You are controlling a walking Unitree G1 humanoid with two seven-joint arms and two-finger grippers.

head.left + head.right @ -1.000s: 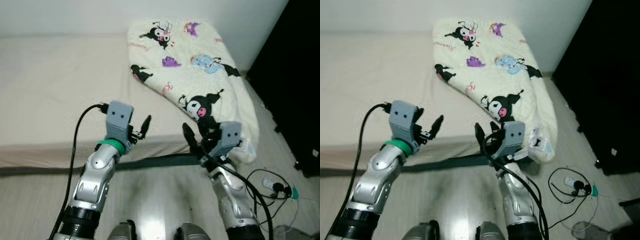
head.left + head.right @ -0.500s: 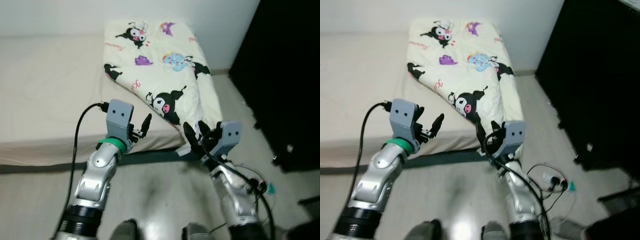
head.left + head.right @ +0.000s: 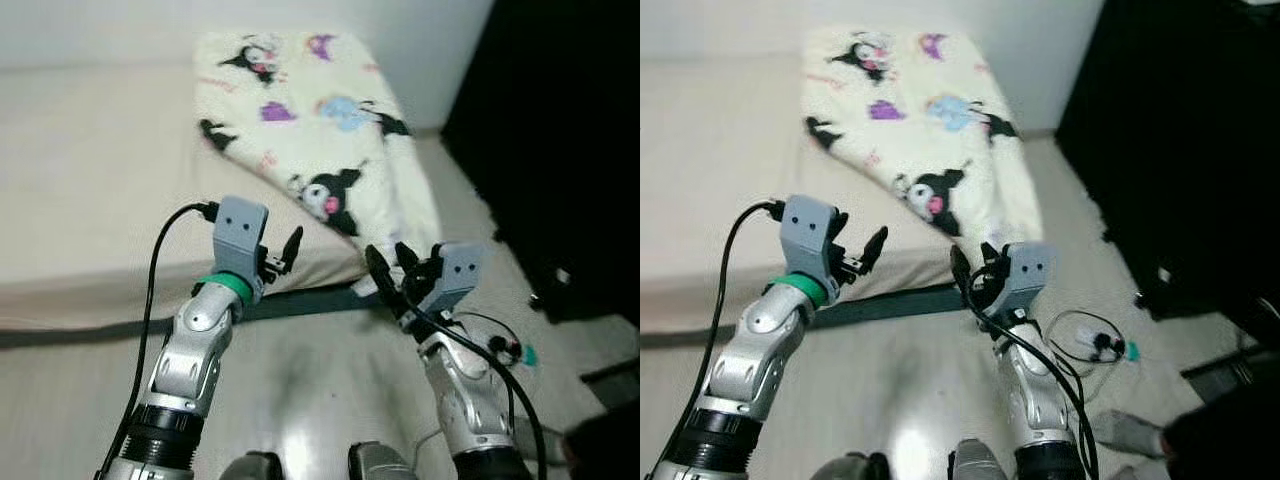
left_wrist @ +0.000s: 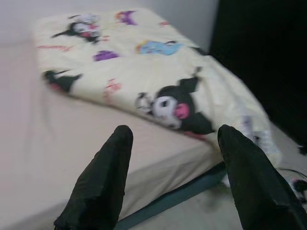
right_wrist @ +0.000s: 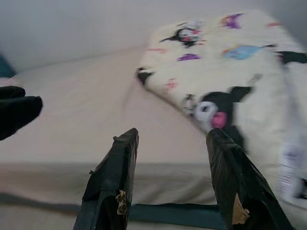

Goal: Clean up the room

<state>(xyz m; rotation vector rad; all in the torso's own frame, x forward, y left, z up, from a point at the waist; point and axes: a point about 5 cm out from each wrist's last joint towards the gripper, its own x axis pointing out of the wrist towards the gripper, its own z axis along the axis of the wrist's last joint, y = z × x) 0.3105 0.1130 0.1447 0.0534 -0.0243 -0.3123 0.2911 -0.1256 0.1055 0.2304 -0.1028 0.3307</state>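
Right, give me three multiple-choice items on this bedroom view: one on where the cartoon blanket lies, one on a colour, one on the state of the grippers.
1. Where does the cartoon-print blanket lie?
A. On the bed's right part, draping off its corner toward the floor
B. Folded on the floor
C. Over the robot's arm

2. What colour is the band on the left wrist?
A. Red
B. Green
C. Yellow

3. How are the left gripper and right gripper?
A. Both shut on the blanket
B. One holds a cable
C. Both open and empty

Key: 1 A, it covers the mattress beside the dark wardrobe; 2 B, a green ring shows below the grey camera block; 3 C, fingers spread with nothing between them.
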